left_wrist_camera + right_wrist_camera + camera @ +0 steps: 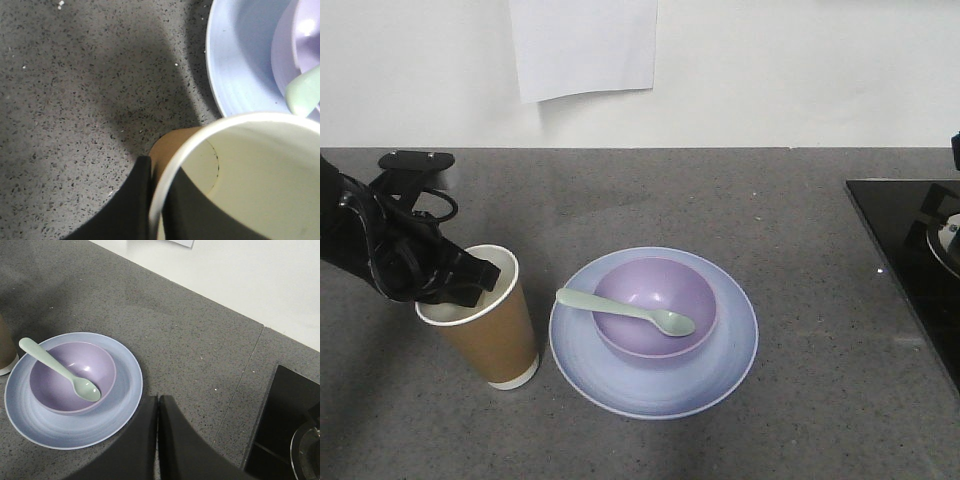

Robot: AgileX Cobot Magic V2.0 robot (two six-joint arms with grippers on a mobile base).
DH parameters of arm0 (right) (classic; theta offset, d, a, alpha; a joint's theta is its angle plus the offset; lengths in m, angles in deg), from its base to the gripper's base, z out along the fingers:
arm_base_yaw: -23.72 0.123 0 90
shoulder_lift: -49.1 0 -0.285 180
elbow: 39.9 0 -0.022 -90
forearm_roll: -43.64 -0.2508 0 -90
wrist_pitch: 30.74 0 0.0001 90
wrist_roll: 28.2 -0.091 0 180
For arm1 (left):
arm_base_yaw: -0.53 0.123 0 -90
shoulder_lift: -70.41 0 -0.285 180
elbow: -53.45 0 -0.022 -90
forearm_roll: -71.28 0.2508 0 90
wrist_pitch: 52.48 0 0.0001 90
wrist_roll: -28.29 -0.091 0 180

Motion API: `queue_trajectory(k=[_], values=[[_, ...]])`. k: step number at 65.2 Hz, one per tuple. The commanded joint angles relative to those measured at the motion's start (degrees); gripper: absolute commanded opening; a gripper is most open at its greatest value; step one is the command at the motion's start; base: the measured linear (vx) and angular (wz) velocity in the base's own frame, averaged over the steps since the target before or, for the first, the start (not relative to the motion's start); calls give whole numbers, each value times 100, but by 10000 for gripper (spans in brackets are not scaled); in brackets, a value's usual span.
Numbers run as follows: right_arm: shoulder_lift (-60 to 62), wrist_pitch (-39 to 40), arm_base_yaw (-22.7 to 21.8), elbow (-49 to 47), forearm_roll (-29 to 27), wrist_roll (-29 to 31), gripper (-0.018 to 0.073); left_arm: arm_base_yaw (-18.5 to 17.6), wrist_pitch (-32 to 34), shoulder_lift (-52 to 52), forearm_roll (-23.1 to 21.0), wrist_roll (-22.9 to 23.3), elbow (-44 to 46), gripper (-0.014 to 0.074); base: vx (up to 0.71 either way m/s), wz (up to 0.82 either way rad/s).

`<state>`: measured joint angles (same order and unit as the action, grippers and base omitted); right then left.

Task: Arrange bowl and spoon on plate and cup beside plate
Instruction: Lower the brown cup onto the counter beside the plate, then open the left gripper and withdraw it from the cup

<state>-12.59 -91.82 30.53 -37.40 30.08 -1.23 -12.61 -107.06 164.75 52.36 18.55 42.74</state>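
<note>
My left gripper [470,277] pinches the rim of the tapered brown paper cup [490,330], one finger inside the white wall and one outside. The cup stands tilted on the speckled grey tabletop [800,240], just beside the left edge of the round pale blue plate [730,355]. The small lavender bowl [660,305] sits in the middle of that plate, and the pale mint plastic spoon [625,311] lies across the bowl, scoop inside, handle jutting over the left rim. My right gripper [158,440] hangs closed and empty, high up and well to the right of the plate. I judge the arrangement essentially finished; what remains is setting the cup upright, letting go of it and withdrawing.
</note>
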Motion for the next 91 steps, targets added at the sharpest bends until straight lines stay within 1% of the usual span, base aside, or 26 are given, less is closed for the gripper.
queue_trajectory(k=[1, 8, 27, 34, 48, 61, 66, 71, 79, 86, 91], values=[[26, 336, -40, -133, -94, 16, -5, -13, 140, -116, -128, -2, 151, 50, 0, 0], [26, 336, -40, -133, -94, 16, -5, -13, 136, -145, -128, -7, 151, 101, 0, 0], [26, 336, -40, -133, -94, 16, -5, -13, 58, -343, -128, -7, 156, 282, 0, 0], [26, 341, -40, -133, -94, 19, -5, -13, 58, -502, -128, -7, 162, 315, 0, 0], [26, 363, -40, -133, -90, 19, -5, -13, 309, -1068, -128, -7, 162, 317, 0, 0], [26, 578, -40, -133, -90, -45, -5, -13, 738, -1768, -128, -7, 162, 316, 0, 0], [26, 806, -40, -133, -90, -130, -5, -13, 925, -2058, -102, -17, 162, 314, 0, 0], [26, 1071, -40, -133, -90, -157, -5, -13, 1083, -2336, -58, -151, 155, 314, 0, 0], [26, 1468, -40, -108, -90, -257, -5, -13, 1137, -2723, 194, -302, 155, 286, 0, 0], [237, 2047, -40, 444, -110, -292, -5, -13, 1148, -2972, 423, -277, 131, 232, 0, 0], [557, 2779, -40, 1347, -107, -422, -5, -13, 1216, -3153, 527, -277, -47, 177, 0, 0]])
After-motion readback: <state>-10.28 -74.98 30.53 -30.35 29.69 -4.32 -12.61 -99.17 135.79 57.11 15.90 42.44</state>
